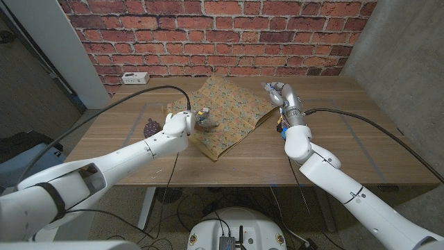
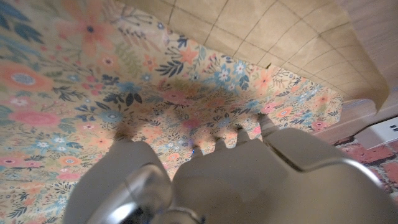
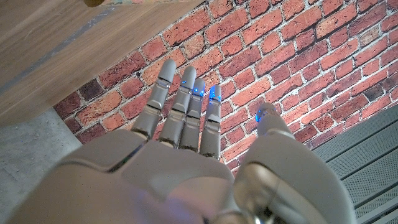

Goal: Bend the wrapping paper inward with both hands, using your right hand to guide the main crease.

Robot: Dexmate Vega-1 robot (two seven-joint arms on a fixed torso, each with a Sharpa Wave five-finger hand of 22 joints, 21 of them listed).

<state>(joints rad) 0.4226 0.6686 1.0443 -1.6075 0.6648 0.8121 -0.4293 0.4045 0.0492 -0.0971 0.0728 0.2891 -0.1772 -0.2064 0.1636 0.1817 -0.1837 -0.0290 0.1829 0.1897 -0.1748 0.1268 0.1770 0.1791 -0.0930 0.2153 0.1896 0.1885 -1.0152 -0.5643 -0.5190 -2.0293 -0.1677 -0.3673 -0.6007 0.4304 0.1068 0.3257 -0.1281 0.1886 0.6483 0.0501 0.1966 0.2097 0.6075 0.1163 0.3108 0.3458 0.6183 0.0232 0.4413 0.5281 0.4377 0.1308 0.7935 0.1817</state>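
Left hand [image 1: 206, 123] fingers hidden against wrapping paper [image 1: 232, 111].

One wrapping paper [image 1: 229, 111] sheet (floral), one power strip [image 1: 134, 78], two hands.

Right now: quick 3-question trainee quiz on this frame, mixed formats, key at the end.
1. True or false: the right hand is gripping the wrapping paper.
2. Multiple choice: where is the left hand? A) on the floral paper B) off the table C) on the power strip
3. Fill in: the paper's printed side shows a ___ pattern, and its underside shows a grid.

Key:
1. False. In the right wrist view its fingers are partly curled and side by side, holding nothing, at the paper's far right corner.
2. A. The left wrist view shows its fingertips on the print.
3. Floral.
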